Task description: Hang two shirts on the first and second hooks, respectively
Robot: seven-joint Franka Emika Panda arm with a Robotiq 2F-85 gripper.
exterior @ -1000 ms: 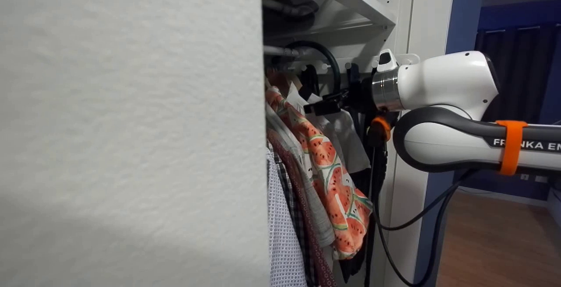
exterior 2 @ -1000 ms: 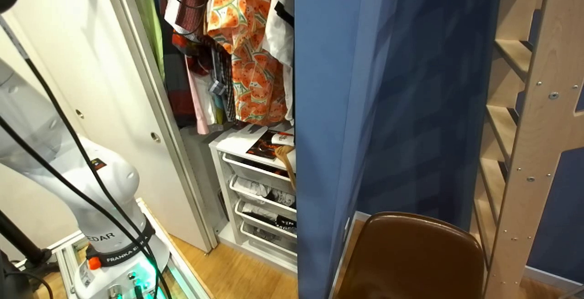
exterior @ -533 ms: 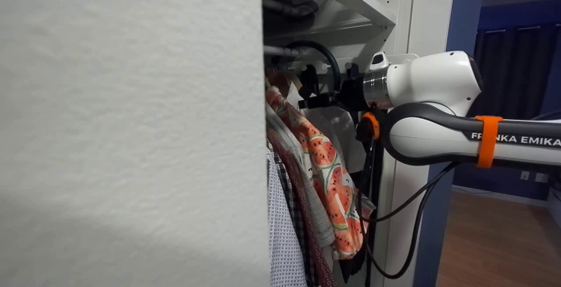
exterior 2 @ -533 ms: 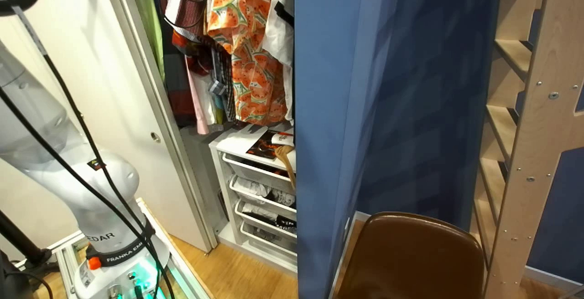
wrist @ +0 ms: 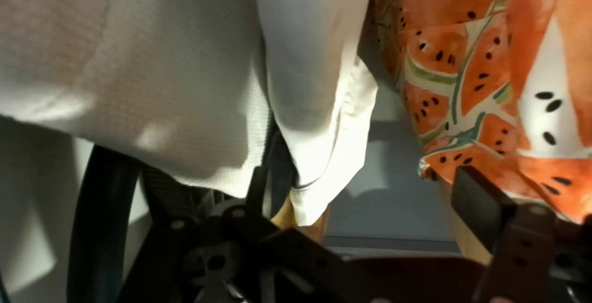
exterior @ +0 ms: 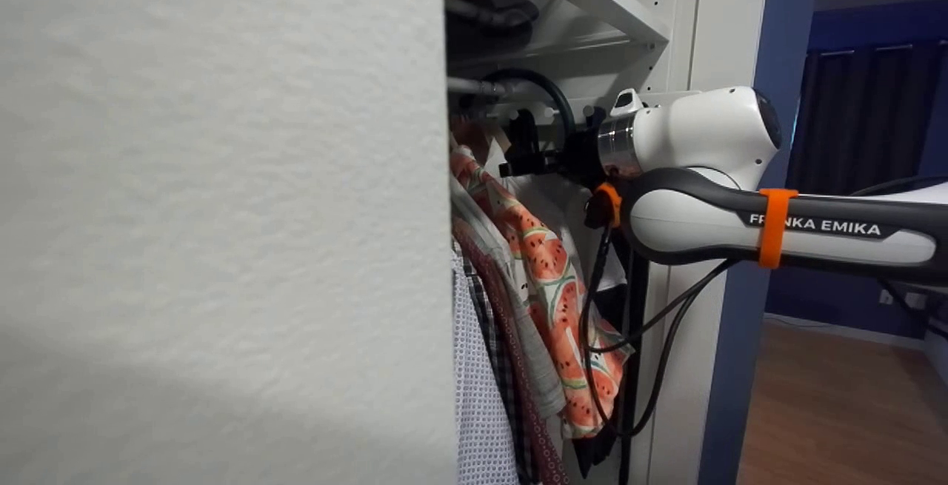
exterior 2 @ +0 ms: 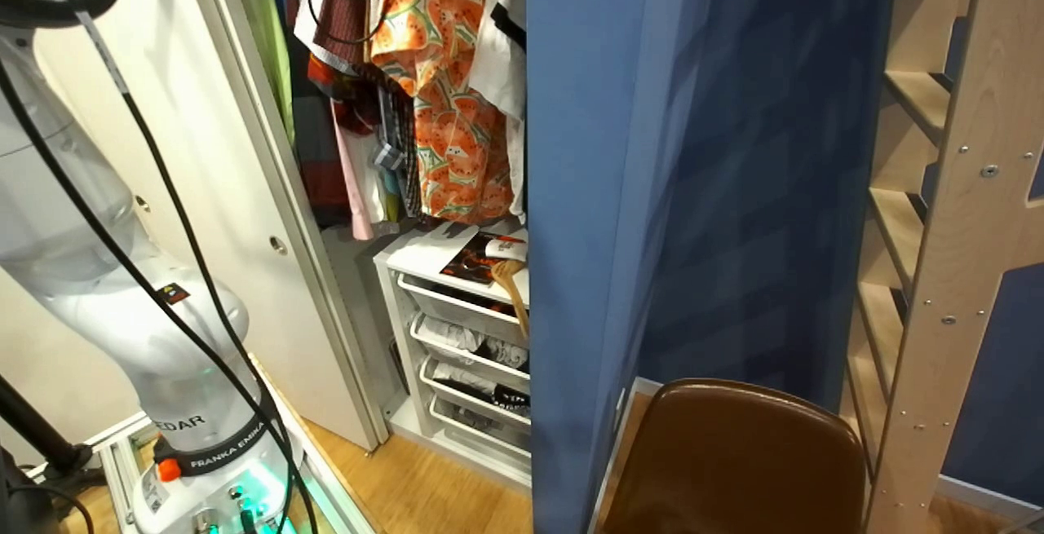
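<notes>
Plainly, the claw (wrist: 369, 195) gapes near the white shirt (wrist: 226, 81) and orange shirt (wrist: 485, 81), any contact unclear.

Orange watermelon-print shirt (exterior: 544, 255) hangs left of the plain white shirt (exterior 2: 496, 69) in both exterior views, right of it in wrist view. In an exterior view, small white hooks (exterior: 549, 112) sit above the black two-finger gripper (wrist: 367, 185), itself before the white shirt. White drawer unit (exterior 2: 418, 252) stands below both shirts.

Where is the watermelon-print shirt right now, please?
In an exterior view, the watermelon-print shirt hangs left of the white shirt, above the drawer unit.
</notes>
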